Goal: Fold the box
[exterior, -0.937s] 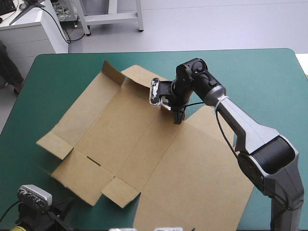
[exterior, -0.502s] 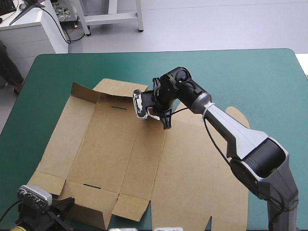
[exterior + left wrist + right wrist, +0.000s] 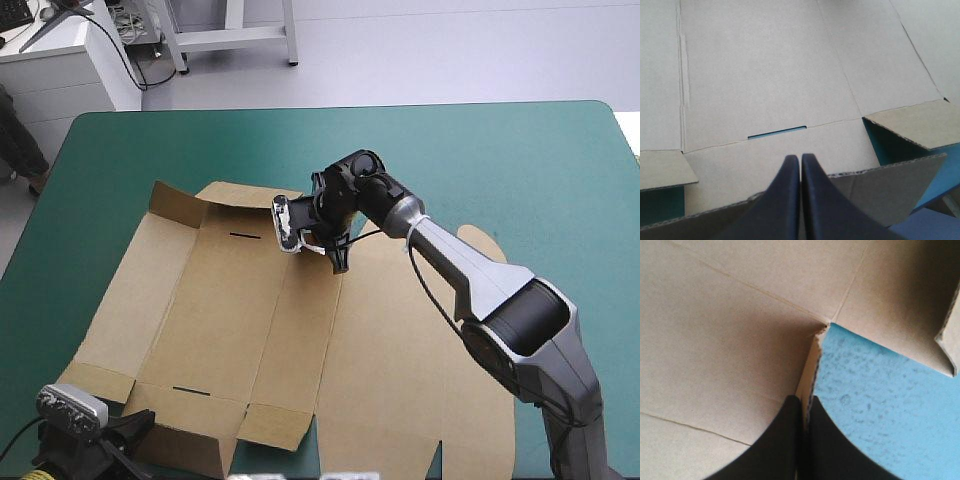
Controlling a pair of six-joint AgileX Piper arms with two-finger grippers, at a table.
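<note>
A teal-green counter carries the brown box, spread almost flat, with flaps lifted at the far and near ends. The right pincer pinches the box's far edge. The left pincer, pressed together, hovers at the box's near edge. Nearly all the folding looks left to do.

Silver-grey arm, black finned claw

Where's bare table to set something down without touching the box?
Widest: the teal-green cover along the far edge beyond the box, and the far right corner. A narrow strip runs along the left edge. The near middle is crowded: board, plus the left gripper at the near left, jaws shut on nothing.
</note>
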